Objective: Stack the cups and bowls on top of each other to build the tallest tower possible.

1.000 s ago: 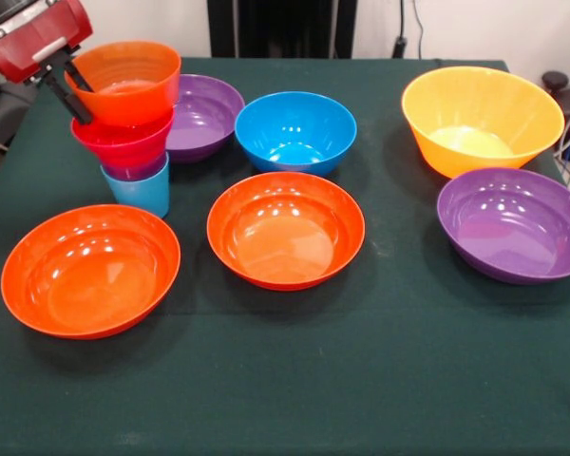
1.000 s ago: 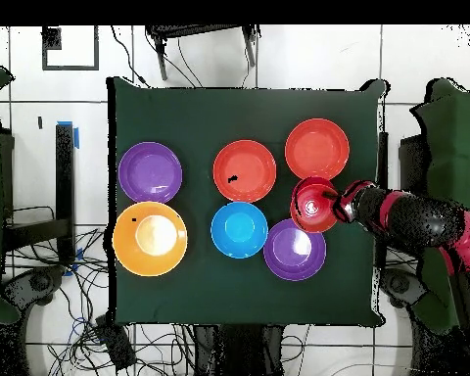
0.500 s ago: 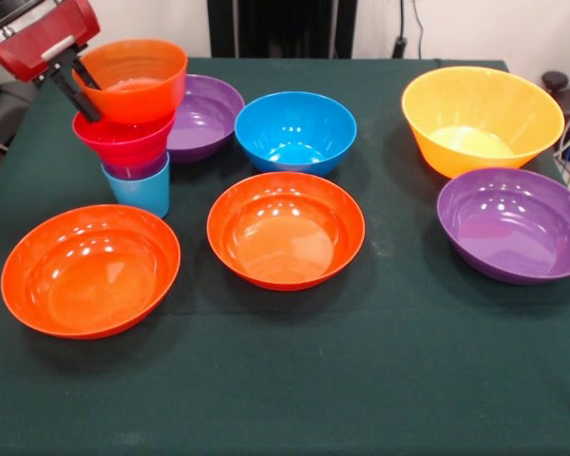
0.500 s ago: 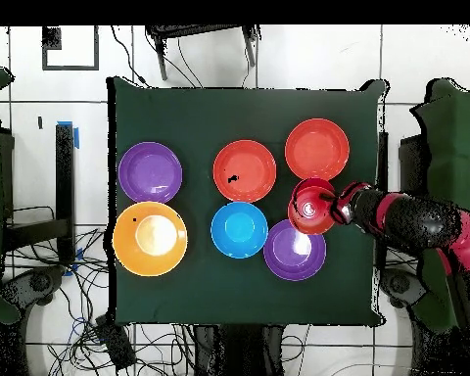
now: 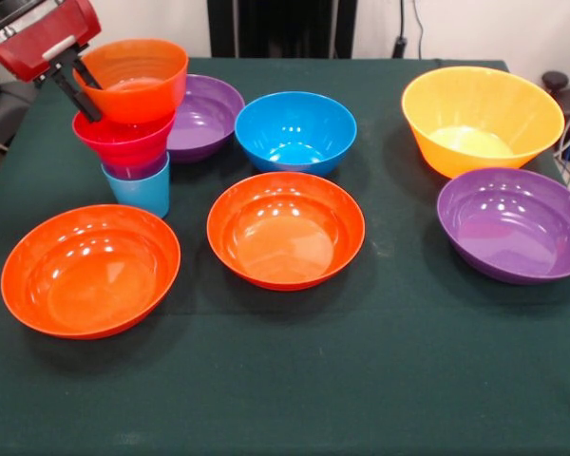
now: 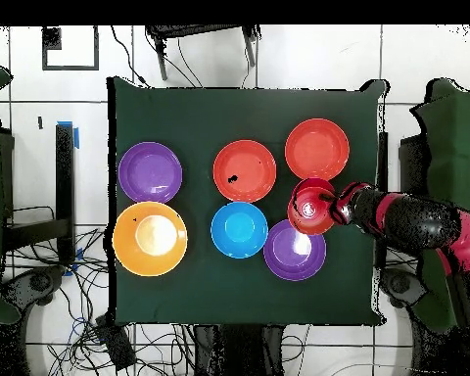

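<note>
The tower stands at the left in the front view: light blue cup [image 5: 138, 193] lowest, purple cup [image 5: 133, 172] showing only as a thin band, pink bowl [image 5: 123, 142], small orange bowl [image 5: 133, 81] on top, tilted slightly. My gripper [image 5: 93, 101] comes in from the upper left, with its black fingers [image 5: 68, 92] astride the small orange bowl's left rim, shut on it. In the overhead view the tower [image 6: 310, 206] is at the table's right side, with the gripper [image 6: 332, 205] touching its right edge.
A wide purple bowl [image 5: 207, 116] touches the tower's far side. The medium blue bowl [image 5: 294, 131], two orange-red bowls [image 5: 90, 271] [image 5: 285, 228], the yellow-orange bowl [image 5: 482, 119] and the second purple bowl [image 5: 515, 223] lie apart on the green cloth [image 5: 361, 380].
Since one second ago the gripper and the small orange bowl have shifted slightly up and to the right in the front view. Almost nothing has moved in the last half second.
</note>
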Available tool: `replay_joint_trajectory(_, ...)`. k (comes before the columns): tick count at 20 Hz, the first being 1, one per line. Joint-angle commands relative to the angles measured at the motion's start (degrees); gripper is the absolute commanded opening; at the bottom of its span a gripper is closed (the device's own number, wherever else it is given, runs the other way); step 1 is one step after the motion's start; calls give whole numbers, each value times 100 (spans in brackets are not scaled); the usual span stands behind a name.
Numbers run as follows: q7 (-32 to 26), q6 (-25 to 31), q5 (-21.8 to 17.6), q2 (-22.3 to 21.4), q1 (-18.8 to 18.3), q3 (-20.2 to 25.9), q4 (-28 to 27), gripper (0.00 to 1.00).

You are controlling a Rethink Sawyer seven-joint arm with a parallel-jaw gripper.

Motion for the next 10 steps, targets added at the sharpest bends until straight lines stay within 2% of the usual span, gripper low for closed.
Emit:
replay_joint_trajectory(1,-946,-44,-45,-23,327,-128,-46,0)
replay_joint_trajectory(10,-1087,88,-38,-39,454,-110,-247,0)
